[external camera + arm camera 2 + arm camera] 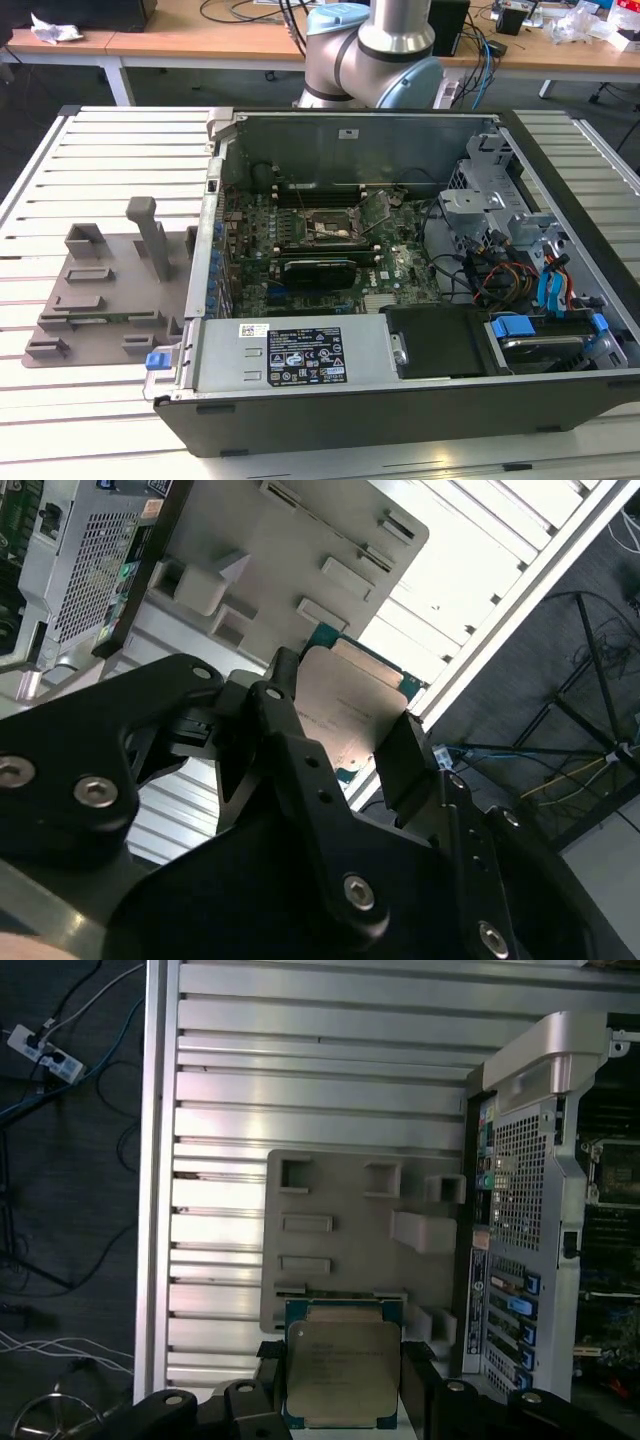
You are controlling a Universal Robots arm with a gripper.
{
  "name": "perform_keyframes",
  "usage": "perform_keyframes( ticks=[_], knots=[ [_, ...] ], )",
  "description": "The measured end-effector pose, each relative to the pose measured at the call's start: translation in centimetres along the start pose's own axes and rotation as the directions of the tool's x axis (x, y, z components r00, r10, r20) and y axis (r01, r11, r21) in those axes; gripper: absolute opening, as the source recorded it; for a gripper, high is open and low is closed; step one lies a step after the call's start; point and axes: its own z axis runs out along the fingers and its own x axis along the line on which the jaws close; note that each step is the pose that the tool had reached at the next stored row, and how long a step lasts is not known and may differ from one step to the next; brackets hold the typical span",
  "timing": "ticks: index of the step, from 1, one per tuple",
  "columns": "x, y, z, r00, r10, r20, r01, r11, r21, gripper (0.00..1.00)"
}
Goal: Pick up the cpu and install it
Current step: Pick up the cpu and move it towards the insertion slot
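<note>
Over one edge of the grey tray (330, 1195), the gripper (343, 1385) is clamped on the cpu (343, 1360), its two black fingers (270, 1385) pressing on opposite sides of the chip. In the first wrist view the cpu's silvery top faces the camera, with a thin green border around it, and it hangs clear of the tray. Just beside the tray stands the open computer case (400, 400). Both rest on the slatted table (300, 1060).
</note>
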Motion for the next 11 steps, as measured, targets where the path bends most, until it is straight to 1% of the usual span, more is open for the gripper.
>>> perform_keyframes(
  ticks=[2,6,9,10,11],
  knots=[
    [-0.1,0.01,0.4,1.0,0.0,0.0,0.0,1.0,0.0,0.55],
    [-0.44,0.05,2.17,1.0,0.0,0.0,0.0,1.0,0.0,0.55],
    [-0.57,0.06,2.79,1.0,0.0,0.0,0.0,1.0,0.0,0.55],
    [-0.63,0.07,3.15,1.0,0.0,0.0001,0.0,1.0,0.0,0.55],
    [-0.66,0.08,3.32,1.0,0.0,0.0,0.0,1.0,0.0001,0.55]
  ],
)
